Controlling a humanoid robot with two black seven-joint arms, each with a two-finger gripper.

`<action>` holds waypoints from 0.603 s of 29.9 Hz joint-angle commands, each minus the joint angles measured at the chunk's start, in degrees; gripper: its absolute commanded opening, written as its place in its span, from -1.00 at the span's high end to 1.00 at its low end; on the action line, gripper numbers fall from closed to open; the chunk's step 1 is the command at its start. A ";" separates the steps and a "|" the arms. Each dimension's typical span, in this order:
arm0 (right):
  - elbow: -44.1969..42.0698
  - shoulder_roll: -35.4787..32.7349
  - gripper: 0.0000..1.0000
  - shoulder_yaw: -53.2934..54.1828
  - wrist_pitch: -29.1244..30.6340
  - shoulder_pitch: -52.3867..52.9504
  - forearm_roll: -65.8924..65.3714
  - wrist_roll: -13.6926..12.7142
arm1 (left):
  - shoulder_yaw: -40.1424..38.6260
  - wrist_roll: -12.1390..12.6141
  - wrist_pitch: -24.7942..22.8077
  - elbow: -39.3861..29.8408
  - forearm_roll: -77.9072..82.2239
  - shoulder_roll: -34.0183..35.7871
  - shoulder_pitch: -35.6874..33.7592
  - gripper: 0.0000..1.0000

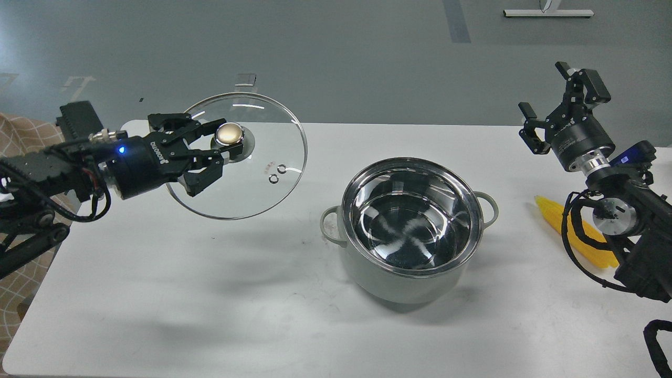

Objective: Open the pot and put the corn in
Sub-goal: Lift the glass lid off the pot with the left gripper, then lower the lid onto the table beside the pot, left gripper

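The pale grey-green pot point(409, 278) stands uncovered at the middle of the white table, its shiny steel inside empty. My left gripper point(218, 152) is shut on the gold knob of the round glass lid point(262, 184) and holds it tilted in the air above the table's left part, well left of the pot. The yellow corn point(551, 212) lies on the table at the right, partly hidden behind my right arm. My right gripper point(556, 94) is open and empty, raised above the table's right edge, beyond the corn.
The white table point(210, 294) spans the view. A checked beige cloth point(21, 131) hangs at the far left beside the table. Grey floor lies beyond the far edge.
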 commanded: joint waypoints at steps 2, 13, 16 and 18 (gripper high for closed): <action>0.00 -0.08 -1.00 0.00 0.00 -0.33 0.00 0.00 | 0.32 0.02 7.46 6.98 -0.25 -2.06 5.86 0.71; 0.18 0.00 -1.00 -0.27 0.00 -1.04 0.00 0.00 | 0.85 0.02 9.54 19.47 0.10 -6.90 12.54 0.68; 0.18 0.00 -1.00 -0.35 0.00 -1.04 0.00 0.00 | 0.85 0.02 9.54 20.97 -0.08 -7.52 14.39 0.67; 0.09 -0.08 -1.00 -0.27 0.00 -1.04 0.00 0.00 | 0.76 0.02 9.54 21.15 -0.17 -7.78 14.57 0.68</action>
